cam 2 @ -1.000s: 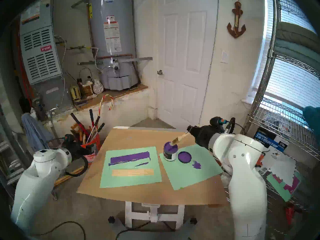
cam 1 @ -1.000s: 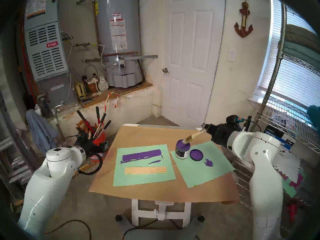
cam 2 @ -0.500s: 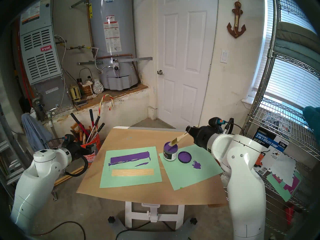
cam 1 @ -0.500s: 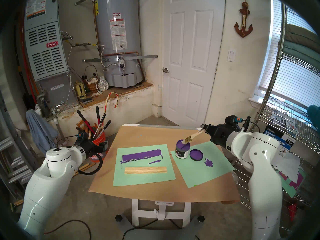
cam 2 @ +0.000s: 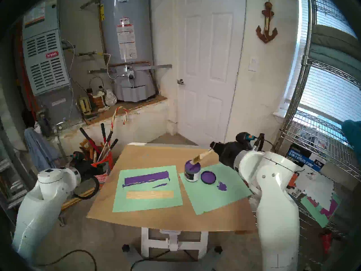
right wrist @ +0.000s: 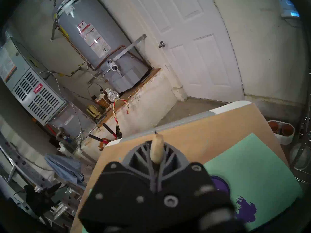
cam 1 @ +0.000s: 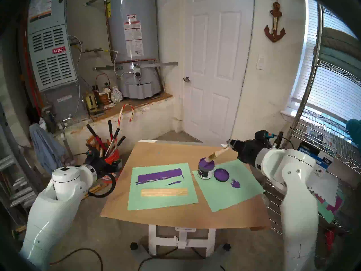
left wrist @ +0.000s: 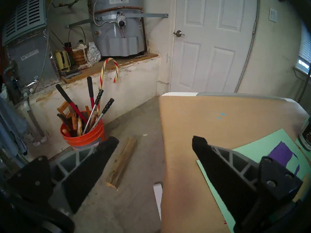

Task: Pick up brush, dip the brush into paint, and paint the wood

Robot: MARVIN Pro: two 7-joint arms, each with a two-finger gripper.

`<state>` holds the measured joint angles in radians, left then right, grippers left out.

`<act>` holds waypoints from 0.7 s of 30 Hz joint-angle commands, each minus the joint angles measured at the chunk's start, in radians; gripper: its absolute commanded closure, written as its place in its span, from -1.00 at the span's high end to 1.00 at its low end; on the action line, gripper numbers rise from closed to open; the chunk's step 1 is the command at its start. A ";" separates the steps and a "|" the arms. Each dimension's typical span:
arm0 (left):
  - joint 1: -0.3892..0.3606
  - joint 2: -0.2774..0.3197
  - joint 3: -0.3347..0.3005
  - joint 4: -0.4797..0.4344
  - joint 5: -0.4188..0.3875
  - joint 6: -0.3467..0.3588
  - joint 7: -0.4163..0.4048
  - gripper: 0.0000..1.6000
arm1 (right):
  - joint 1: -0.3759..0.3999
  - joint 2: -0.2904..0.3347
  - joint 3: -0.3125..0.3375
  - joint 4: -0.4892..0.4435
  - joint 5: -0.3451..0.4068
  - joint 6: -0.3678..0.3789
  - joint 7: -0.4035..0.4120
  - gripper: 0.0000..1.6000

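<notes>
Brush handle between right fingers

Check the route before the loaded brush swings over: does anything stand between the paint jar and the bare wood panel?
Nothing visible does. Between the paint jar and the wood lie only flat green paper and dried purple smears; the lid sits on the jar's other side.

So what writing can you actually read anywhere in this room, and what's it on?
"bryant": red badge on the grey furnace.
"2-IN-1 UTILITY PUMP": blue box.
"SAMP", cut off: paint jar label.
Stickers on the water heater and the brush handle lettering: too blurred to read.
</notes>
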<state>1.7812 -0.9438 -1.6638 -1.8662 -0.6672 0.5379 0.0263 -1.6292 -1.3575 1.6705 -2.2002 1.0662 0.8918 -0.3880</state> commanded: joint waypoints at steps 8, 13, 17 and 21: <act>-0.004 0.001 -0.010 -0.016 -0.002 -0.002 0.001 1.00 | 0.022 -0.010 0.029 -0.009 0.018 -0.009 0.005 -1.00; -0.004 0.001 -0.010 -0.016 -0.002 -0.002 0.001 1.00 | 0.010 -0.040 0.051 -0.011 0.040 -0.017 0.001 -1.00; -0.004 0.001 -0.010 -0.016 -0.002 -0.002 0.001 1.00 | 0.007 -0.058 0.067 -0.021 0.061 -0.011 -0.006 -1.00; -0.004 0.001 -0.010 -0.016 -0.002 -0.002 0.001 1.00 | 0.003 -0.062 0.074 -0.026 0.068 -0.009 -0.009 -1.00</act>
<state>1.7812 -0.9438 -1.6638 -1.8662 -0.6672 0.5378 0.0263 -1.6272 -1.3925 1.7373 -2.1946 1.1132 0.8879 -0.3908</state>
